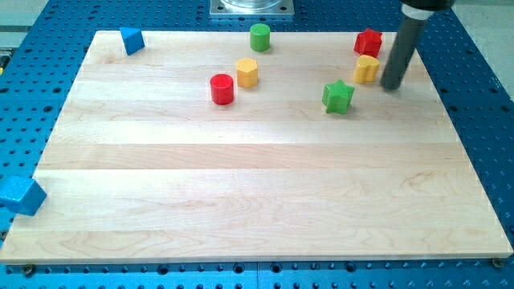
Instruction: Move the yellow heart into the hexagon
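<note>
The yellow heart (366,69) lies near the view's top right of the wooden board (257,201), just below a red block (369,42). The yellow hexagon (246,72) lies to the left, upper middle of the board. My tip (392,86) rests on the board just right of the yellow heart, very close to it or touching it. The dark rod rises from the tip to the view's top edge.
A red cylinder (222,89) stands just left and below the hexagon. A green cylinder (259,37) is above the hexagon. A green star (338,97) lies below left of the heart. A blue block (132,40) sits at the top left corner, another blue block (21,195) off the board's left edge.
</note>
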`<state>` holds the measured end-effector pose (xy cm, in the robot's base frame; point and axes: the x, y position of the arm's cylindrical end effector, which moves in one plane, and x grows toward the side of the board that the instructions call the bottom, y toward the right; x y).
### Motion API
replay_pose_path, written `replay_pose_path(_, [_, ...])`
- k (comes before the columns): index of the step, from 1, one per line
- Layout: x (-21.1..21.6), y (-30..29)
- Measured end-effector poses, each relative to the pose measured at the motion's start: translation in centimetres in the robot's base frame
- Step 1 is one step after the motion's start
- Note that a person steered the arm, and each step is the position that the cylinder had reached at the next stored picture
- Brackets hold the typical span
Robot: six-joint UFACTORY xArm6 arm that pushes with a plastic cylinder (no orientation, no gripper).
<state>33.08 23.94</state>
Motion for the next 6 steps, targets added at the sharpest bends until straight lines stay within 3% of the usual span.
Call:
replay_pose_path(2, [-1.9,-7.5])
replay_pose_path(3, [-4.2,-4.1])
replay_pose_path(4, [-2.7,-12.8])
replay_pose_path(5, [-2.1,-17.0])
replay_pose_path(6, [-5.1,-19.3])
